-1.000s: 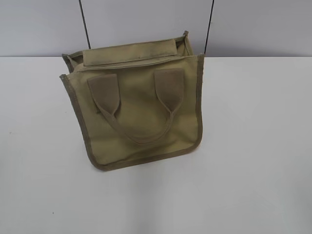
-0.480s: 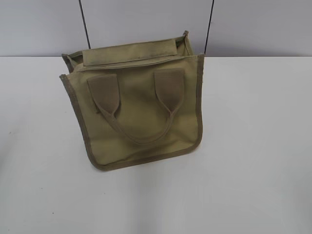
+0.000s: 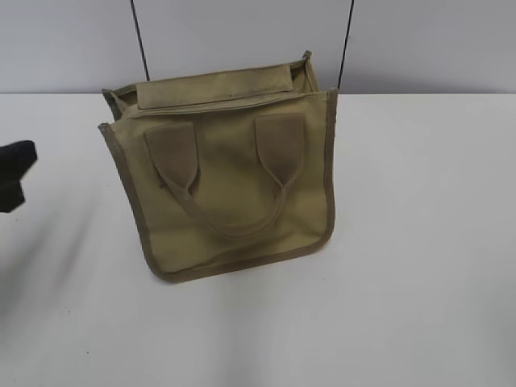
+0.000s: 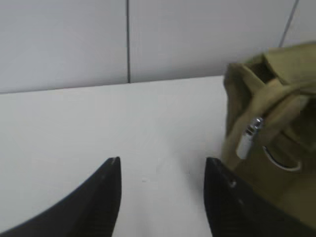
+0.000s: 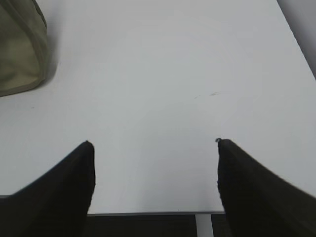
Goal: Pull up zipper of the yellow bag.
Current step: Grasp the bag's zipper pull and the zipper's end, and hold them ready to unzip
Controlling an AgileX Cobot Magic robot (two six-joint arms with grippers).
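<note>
The yellow bag is a khaki canvas tote with darker trim and a looped strap handle. It stands on the white table at the middle back. In the left wrist view the bag fills the right side, and the zipper's silver pull tab hangs at its near corner. My left gripper is open and empty, left of the bag; it shows as a dark shape at the left edge of the exterior view. My right gripper is open and empty over the table's front edge, with the bag's lower corner far to its left.
A pale wall with two dark vertical seams runs behind the table. The table's front edge lies just under my right gripper. Bare white tabletop lies left of the bag.
My left gripper has come into the exterior view at the left edge, casting a shadow on the table. The bag has not moved.
</note>
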